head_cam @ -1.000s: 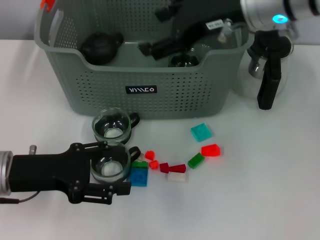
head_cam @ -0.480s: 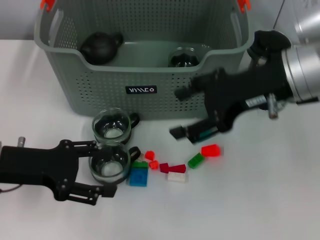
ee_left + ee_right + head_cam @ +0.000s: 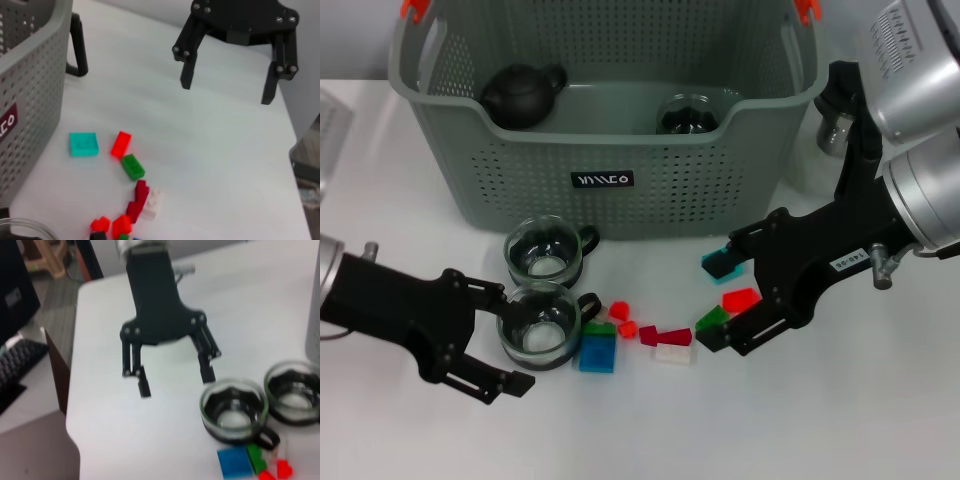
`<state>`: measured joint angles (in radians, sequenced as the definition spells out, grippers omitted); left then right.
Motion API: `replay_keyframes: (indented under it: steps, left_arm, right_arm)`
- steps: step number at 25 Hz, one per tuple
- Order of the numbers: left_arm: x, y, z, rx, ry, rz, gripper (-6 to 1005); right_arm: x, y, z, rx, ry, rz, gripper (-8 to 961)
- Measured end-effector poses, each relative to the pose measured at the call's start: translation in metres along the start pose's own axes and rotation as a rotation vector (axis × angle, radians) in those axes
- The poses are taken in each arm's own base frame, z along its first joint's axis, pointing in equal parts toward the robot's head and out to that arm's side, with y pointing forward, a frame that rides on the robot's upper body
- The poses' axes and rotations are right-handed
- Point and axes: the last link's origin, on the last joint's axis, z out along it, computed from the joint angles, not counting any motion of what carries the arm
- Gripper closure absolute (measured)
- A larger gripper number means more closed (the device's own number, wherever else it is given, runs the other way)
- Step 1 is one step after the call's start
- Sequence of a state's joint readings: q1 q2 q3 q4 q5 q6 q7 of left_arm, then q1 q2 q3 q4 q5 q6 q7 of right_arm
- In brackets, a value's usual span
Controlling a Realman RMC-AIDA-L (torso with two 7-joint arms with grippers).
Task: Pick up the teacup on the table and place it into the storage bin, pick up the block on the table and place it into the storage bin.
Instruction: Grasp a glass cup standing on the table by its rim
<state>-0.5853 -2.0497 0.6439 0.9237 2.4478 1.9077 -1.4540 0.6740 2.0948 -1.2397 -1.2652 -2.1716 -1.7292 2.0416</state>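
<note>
Teacups (image 3: 537, 327) of clear glass with dark handles are being seen on the white table (image 3: 880, 420), the nearer one beside the spread, empty left gripper (image 3: 490, 335). Small coloured blocks (image 3: 665, 342) are being straddled by the wide, empty right gripper (image 3: 730, 290). Farther back, the grey-green storage bin (image 3: 605, 185) is being occupied by a black teapot (image 3: 520, 95).

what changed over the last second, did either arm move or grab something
The left gripper backed away from the near teacup, open and holding nothing. The right gripper swung from over the storage bin and down over the red block and green block, open. Both table teacups, the blocks, and the teapot and cup in the bin stayed put.
</note>
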Motion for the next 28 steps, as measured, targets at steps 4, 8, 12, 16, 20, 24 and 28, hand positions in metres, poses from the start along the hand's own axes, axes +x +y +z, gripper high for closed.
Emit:
replay_keyframes:
  steps: [4, 8, 12, 16, 20, 24, 28]
  left_arm:
    - [0.013, -0.008, 0.010, 0.000, -0.088, 0.011, 297]
    - [0.019, -0.013, 0.027, 0.008, -0.149, 0.031, 298]
    - [0.026, -0.013, 0.039, -0.005, -0.187, 0.044, 299]
    - [0.033, -0.015, 0.045, -0.004, -0.213, 0.053, 299]
    - [0.036, -0.019, 0.046, 0.015, -0.233, 0.057, 300]
    - [0.042, -0.020, 0.045, 0.039, -0.296, 0.063, 301]
    - [0.050, -0.018, 0.042, 0.065, -0.342, 0.083, 302]
  right_arm:
    - [0.003, -0.002, -0.001, 0.006, 0.041, -0.004, 53]
    - [0.007, -0.006, -0.004, 0.021, 0.029, 0.002, 53]
    - [0.010, -0.011, -0.009, 0.036, 0.008, 0.020, 53]
    - [0.011, -0.013, -0.011, 0.044, -0.001, 0.010, 53]
    - [0.013, -0.016, -0.010, 0.049, -0.008, 0.021, 53]
    - [0.013, -0.018, -0.008, 0.050, -0.010, 0.027, 53]
    - [0.011, -0.020, -0.008, 0.059, -0.017, 0.020, 53]
